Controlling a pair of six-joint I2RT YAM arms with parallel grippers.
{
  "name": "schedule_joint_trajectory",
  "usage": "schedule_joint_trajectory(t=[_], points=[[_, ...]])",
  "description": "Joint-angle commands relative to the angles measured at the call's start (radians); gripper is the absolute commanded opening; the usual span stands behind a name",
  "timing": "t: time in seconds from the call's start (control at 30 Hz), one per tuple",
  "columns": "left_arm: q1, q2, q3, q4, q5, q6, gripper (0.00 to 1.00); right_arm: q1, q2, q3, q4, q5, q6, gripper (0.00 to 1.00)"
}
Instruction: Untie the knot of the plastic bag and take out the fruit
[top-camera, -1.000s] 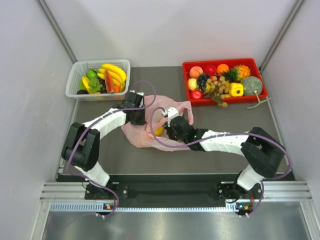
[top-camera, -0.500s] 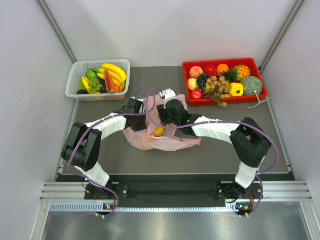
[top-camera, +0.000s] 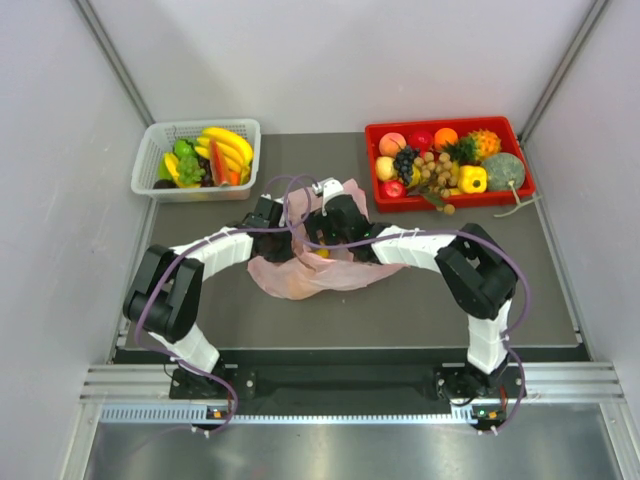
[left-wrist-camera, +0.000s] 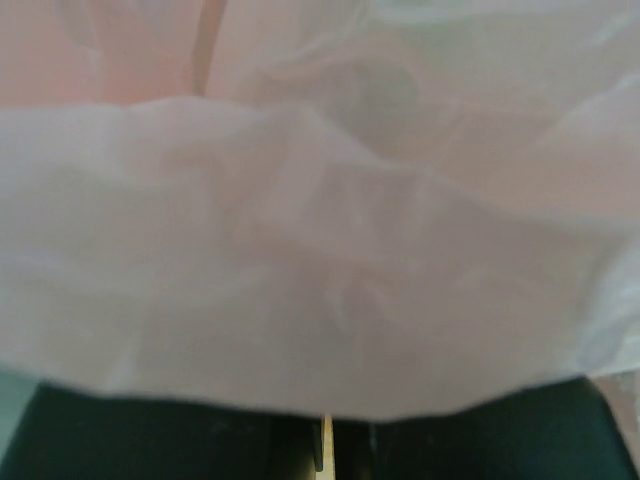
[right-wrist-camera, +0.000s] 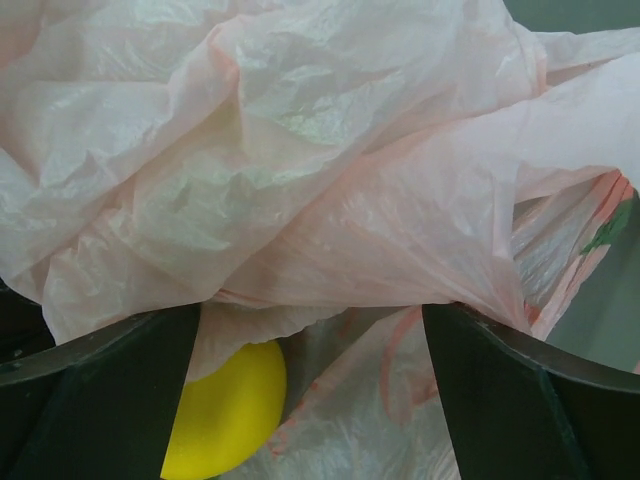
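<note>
plastic bag (right-wrist-camera: 300, 180) thin crinkly translucent film; yellow fruit (right-wrist-camera: 225, 410) smooth matt

— What is surrounding the table (top-camera: 300, 320)?
— Plain white walls (top-camera: 340, 60) are closing it in on three sides, with grey posts (top-camera: 112, 55) slanting up the back corners
— And the light?
— It is falling evenly on the dark grey top

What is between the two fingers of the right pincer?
In the right wrist view, the crinkly pink plastic bag fills the gap between the open right pincer's fingers, and a round yellow fruit peeks out beneath the film.
</note>
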Motion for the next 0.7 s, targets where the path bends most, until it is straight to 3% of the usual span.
schedule_joint_trajectory(t=[0.0,0.27,0.53,0.63,0.67], points=[[-0.004,-0.026,-0.008,0.044,0.006,-0.003,0.0,-0.013,0.021,0.043,0.044,-0.024,-0.006,0.96],[-0.004,-0.016,-0.009,0.058,0.02,-0.001,0.0,-0.025,0.095,0.086,0.131,-0.079,0.019,1.0],[-0.004,-0.02,-0.016,0.062,0.034,0.005,0.0,-0.027,0.283,0.301,-0.06,0.136,0.14,1.0],[-0.004,-0.023,-0.022,0.061,0.028,0.005,0.0,-0.035,0.299,0.301,-0.097,0.226,0.197,0.93],[-0.004,-0.025,-0.023,0.061,0.029,0.005,0.0,-0.036,0.294,0.286,-0.09,0.237,0.209,0.86]])
